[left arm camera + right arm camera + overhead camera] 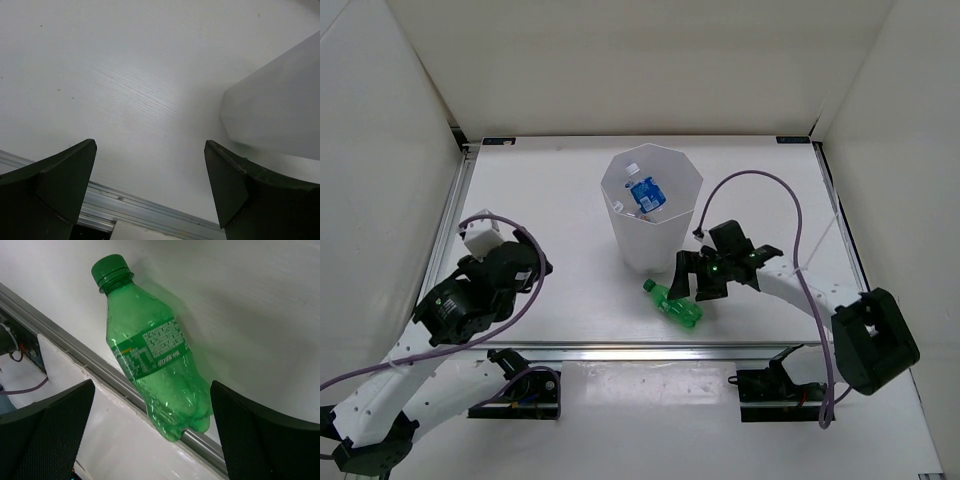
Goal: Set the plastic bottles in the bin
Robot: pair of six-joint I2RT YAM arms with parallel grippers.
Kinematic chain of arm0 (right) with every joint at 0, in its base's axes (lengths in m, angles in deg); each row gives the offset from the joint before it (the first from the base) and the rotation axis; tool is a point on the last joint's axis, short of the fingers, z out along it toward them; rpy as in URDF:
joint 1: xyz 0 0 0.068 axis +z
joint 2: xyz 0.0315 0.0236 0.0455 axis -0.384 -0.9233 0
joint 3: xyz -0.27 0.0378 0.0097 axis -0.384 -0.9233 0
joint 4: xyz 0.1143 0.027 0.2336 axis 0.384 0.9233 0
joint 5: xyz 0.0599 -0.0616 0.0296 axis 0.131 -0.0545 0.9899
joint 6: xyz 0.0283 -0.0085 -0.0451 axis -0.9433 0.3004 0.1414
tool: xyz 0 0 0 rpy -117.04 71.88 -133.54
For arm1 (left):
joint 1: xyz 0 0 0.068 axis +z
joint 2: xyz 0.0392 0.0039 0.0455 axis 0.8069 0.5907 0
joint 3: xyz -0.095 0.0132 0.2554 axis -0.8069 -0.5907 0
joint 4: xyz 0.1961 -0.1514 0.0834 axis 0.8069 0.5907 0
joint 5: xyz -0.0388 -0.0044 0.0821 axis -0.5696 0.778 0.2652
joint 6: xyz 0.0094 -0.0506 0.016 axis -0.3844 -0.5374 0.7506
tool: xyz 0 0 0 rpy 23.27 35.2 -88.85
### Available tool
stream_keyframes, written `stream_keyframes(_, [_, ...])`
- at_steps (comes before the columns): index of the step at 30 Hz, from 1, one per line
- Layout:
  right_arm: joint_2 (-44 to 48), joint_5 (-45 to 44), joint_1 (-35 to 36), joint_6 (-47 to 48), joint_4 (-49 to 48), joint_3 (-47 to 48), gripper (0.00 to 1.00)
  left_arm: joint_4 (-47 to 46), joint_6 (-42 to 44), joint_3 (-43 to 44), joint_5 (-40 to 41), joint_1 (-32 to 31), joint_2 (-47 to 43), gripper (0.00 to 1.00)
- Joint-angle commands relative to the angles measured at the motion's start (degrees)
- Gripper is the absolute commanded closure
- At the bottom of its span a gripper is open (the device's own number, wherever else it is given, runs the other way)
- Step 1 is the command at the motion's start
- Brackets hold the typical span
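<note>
The tall white bin (645, 250) stands mid-table; a blue-labelled plastic bottle (645, 193) lies inside it among other clear plastic. A green bottle (672, 303) lies on its side near the front edge, cap toward the bin. My right gripper (696, 283) hovers open just right of it. In the right wrist view the green bottle (155, 355) has its base near the metal rail, between the spread fingers of the open right gripper (152, 390), untouched. My left gripper (540, 268) is open over bare table; in its view, the left gripper (150, 145) holds nothing and the bin (275, 115) stands at right.
A metal rail (650, 350) runs along the table's front edge, also visible as the rail (150, 210) under my left fingers. White walls enclose the table at the back and sides. A purple cable (770, 185) loops above the right arm.
</note>
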Motion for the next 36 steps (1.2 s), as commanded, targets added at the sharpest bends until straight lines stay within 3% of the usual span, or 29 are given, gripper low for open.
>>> stream_keyframes(1, [-2.5, -0.4, 0.8, 1.4, -6.6, -0.1, 0.00, 3.3, 0.5, 2.9, -0.8, 0.0, 1.4, 0.00])
stream_keyframes(10, [-6.7, 0.8, 2.4, 0.8, -8.3, -2.2, 0.18, 4.7, 0.5, 3.5, -0.8, 0.0, 1.9, 0.00])
stream_keyframes(13, [-6.7, 0.8, 2.4, 0.8, -7.7, -3.7, 0.38, 5.8, -0.3, 3.5, -0.8, 0.0, 2.5, 0.00])
stream_keyframes(16, [-6.7, 0.8, 2.4, 1.4, -6.0, -5.0, 0.46, 5.8, -1.7, 2.2, -1.4, 0.0, 2.5, 0.00])
stream_keyframes(17, [-5.8, 1.3, 2.9, 1.4, -5.3, -5.0, 0.52, 5.8, -2.3, 1.4, -1.4, 0.0, 1.8, 0.00])
stream_keyframes(23, [6.6, 0.2, 4.9, -1.3, 4.1, -5.0, 0.63, 4.7, -3.3, -1.5, -0.9, 0.0, -1.0, 0.00])
stream_keyframes(30, [23.1, -5.2, 9.9, -5.2, 23.1, 9.0, 0.78, 1.9, -5.2, -5.7, 0.7, 0.0, -2.8, 0.00])
stream_keyframes(33, [22.3, -8.8, 9.9, -1.9, 30.9, 22.8, 0.78, 0.6, -5.2, -6.9, 0.7, 0.0, -3.3, 0.00])
stream_keyframes(36, [15.5, -12.5, 9.9, 3.2, 35.3, 38.5, 0.79, 0.0, -5.2, -8.1, -0.5, 0.0, -3.3, 0.00])
